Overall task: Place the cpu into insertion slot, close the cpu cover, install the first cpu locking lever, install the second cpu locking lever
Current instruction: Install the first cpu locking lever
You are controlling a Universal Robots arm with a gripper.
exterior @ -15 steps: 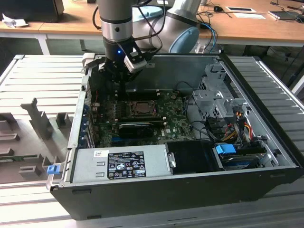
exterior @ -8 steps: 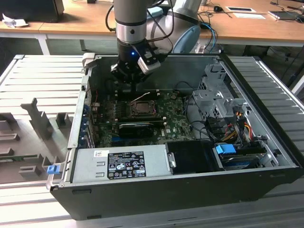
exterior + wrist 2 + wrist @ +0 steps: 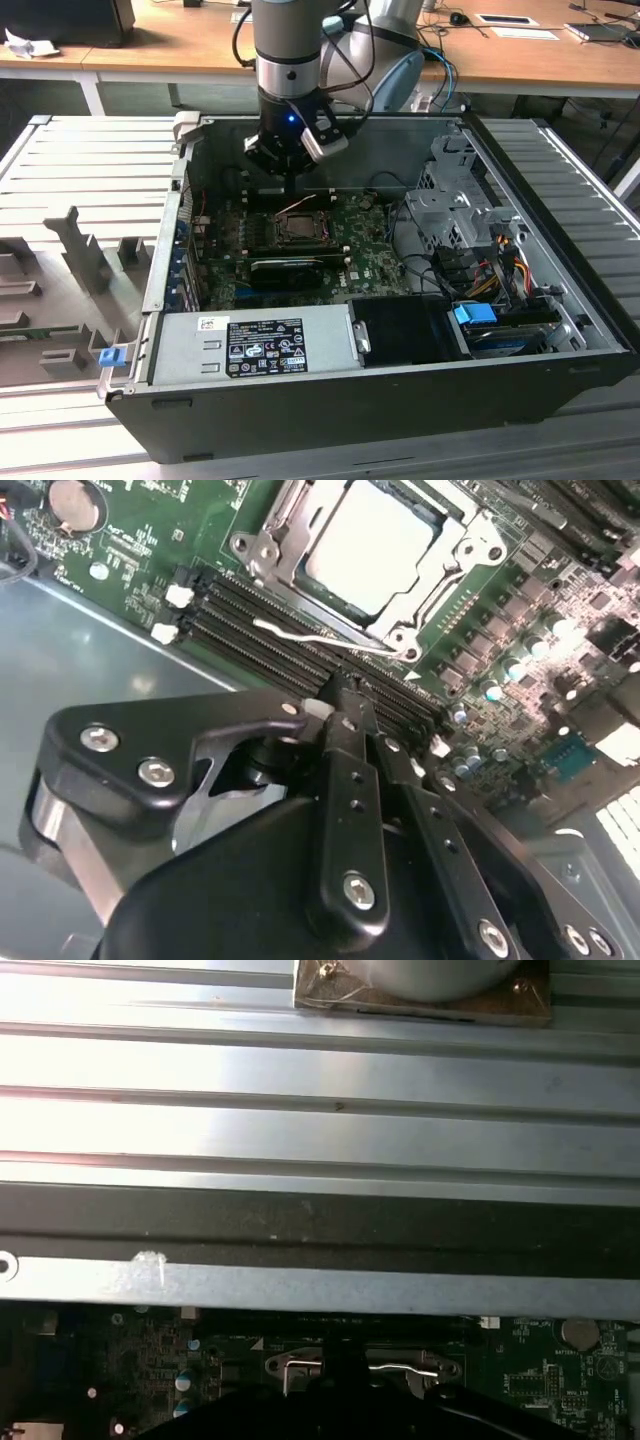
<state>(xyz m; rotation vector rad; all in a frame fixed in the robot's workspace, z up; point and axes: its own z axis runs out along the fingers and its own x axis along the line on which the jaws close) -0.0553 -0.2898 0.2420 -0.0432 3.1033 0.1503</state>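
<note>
Inside the open computer case (image 3: 560,330): motherboard (image 3: 300,262) flat on the floor, toward the exterior view's left. On it, the socket with the cpu (image 3: 375,542) seated inside and the cpu cover (image 3: 268,552) framing it. Beside the socket, memory slots (image 3: 250,630), a wire lever (image 3: 320,638) lying across them. Just nearer than the socket, more memory slots (image 3: 288,266). Along the near wall, the power supply (image 3: 250,343). Drive cage (image 3: 450,205) at the exterior view's right. Above the socket's far edge, the gripper (image 3: 291,192). Behind the case, a desk (image 3: 180,40).

1 cpu (image 3: 372,542) under 1 cpu cover (image 3: 290,555), 1 gripper (image 3: 345,705), 1 motherboard (image 3: 375,262), 1 power supply (image 3: 250,345), 1 computer case (image 3: 445,233).
</note>
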